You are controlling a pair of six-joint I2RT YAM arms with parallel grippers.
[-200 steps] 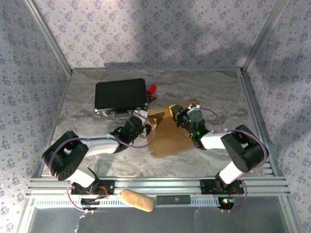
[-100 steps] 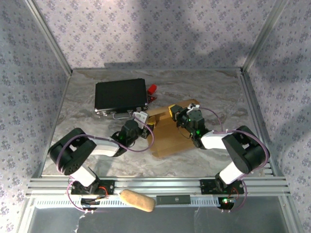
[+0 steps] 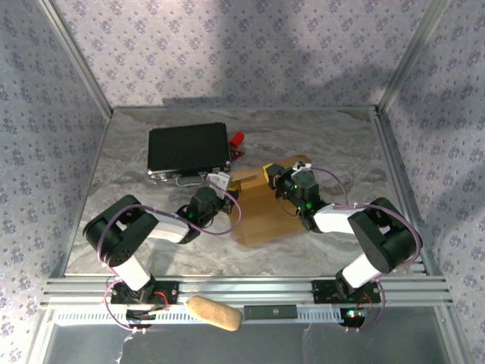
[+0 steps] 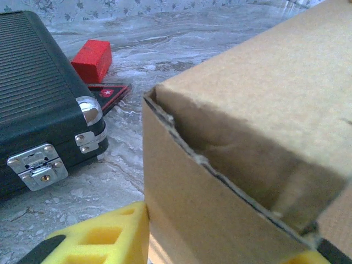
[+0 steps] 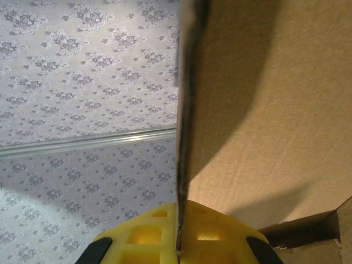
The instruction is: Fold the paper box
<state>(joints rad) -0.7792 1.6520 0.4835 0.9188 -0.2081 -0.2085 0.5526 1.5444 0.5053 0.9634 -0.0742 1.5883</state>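
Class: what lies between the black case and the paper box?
A red block and a flat red-and-black item lie between case and box, in the left wrist view.

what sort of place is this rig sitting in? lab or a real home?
Most likely a lab test booth, not a home: wallpaper panels set in a bare aluminium frame, a marble-look table, and the left arm and right arm bolted to a slotted rail at its near edge.

A lab robot cell: aluminium frame [image 3: 76, 57], wallpapered walls [image 3: 250, 53] (floral print), marble-look table [image 3: 333, 136].
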